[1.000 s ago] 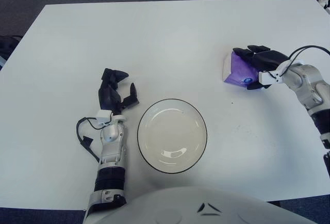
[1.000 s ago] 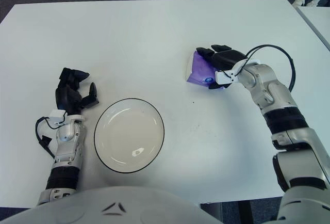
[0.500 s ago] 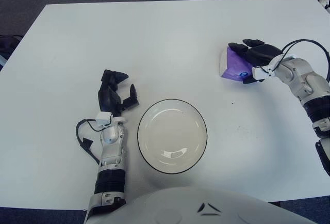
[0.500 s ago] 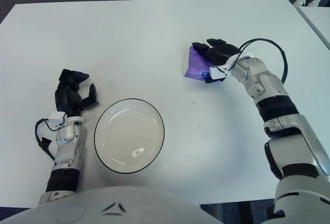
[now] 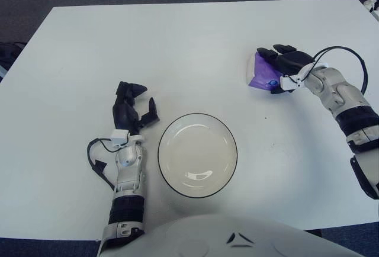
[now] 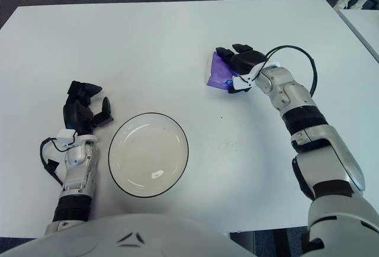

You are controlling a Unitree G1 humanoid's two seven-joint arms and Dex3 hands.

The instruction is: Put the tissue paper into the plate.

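Observation:
A purple tissue pack (image 5: 258, 74) is in my right hand (image 5: 278, 69), right of the table's middle; the black fingers are curled over its top and right side, and it seems to be held just above the table. It also shows in the right eye view (image 6: 217, 74). A white plate with a dark rim (image 5: 198, 155) sits empty near the front edge, well left of and nearer than the pack. My left hand (image 5: 131, 108) rests on the table just left of the plate, its fingers loosely curled and holding nothing.
The white table (image 5: 177, 50) ends at dark carpet at the back. A black cable (image 5: 340, 52) loops above my right wrist. My torso cover (image 5: 231, 239) fills the bottom edge.
My right hand has carried the tissue pack a little to the left and towards the back. The left hand and the plate have not moved.

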